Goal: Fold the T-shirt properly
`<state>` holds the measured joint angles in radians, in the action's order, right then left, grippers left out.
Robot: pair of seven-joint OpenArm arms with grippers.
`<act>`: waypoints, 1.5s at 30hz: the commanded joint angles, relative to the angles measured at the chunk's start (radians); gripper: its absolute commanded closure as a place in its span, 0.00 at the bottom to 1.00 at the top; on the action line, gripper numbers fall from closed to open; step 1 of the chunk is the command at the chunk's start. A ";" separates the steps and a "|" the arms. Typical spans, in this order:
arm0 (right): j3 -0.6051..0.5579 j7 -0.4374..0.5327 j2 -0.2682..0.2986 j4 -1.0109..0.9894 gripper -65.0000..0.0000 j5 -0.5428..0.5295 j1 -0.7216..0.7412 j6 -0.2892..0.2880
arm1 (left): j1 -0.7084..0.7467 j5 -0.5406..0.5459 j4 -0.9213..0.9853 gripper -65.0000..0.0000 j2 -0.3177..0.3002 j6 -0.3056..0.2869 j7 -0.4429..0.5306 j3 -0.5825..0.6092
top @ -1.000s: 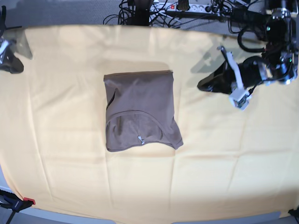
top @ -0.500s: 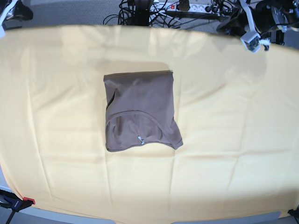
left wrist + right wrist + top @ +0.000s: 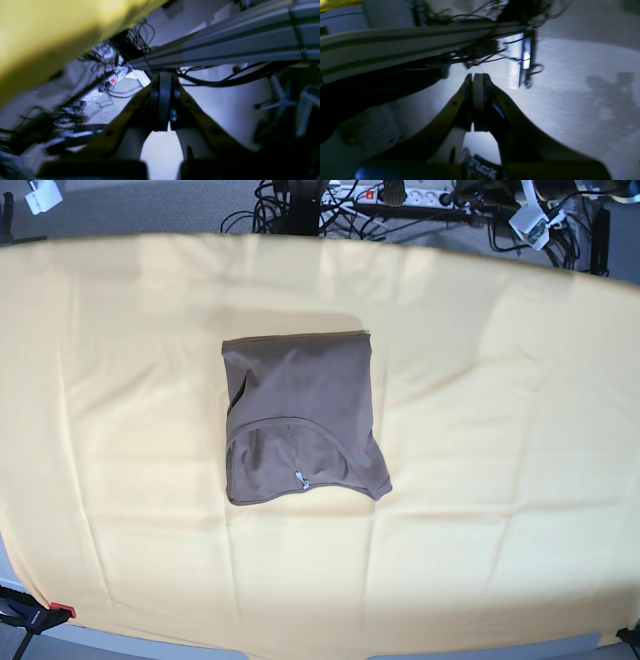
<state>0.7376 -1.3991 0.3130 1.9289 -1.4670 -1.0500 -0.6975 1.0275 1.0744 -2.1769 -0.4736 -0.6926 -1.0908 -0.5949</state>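
The taupe T-shirt lies folded into a compact rectangle in the middle of the yellow cloth, with the collar and its small light tag facing up near the front edge. Neither gripper touches it. My left gripper is shut and empty, raised off the table's far edge. My right gripper is shut and empty over the grey floor. In the base view only a white part of the left arm shows at the top right, and a white part of the right arm at the top left.
The large yellow cloth covers the whole table. A power strip and tangled cables lie behind the far edge. An aluminium rail runs past the left gripper. A red-tipped clamp sits at the front left corner.
Both arms have pulled back from the table to the far corners, the left one up from beside the shirt. The T-shirt has not moved.
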 commanded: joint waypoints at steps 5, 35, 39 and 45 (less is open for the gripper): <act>-0.129 0.014 0.009 -0.095 1.00 0.116 0.041 -0.001 | -0.024 -0.143 0.188 1.00 -0.006 -0.006 0.123 0.153; -0.706 1.217 -0.035 -1.220 1.00 1.300 0.657 0.175 | -0.630 -0.864 1.599 1.00 0.184 0.382 1.389 0.700; -0.785 1.309 -0.075 -1.220 1.00 1.400 0.659 0.413 | -0.640 -0.922 1.640 1.00 0.259 0.505 1.408 0.751; -0.953 1.310 -0.102 -1.220 1.00 1.393 0.662 0.505 | -0.639 -0.925 1.640 1.00 0.348 0.555 1.401 0.772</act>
<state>-0.2199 -0.0956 0.2024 0.7055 -0.0765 -0.3820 -0.1917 0.3798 0.1490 -0.5339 -0.1246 -0.1352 0.2958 0.1776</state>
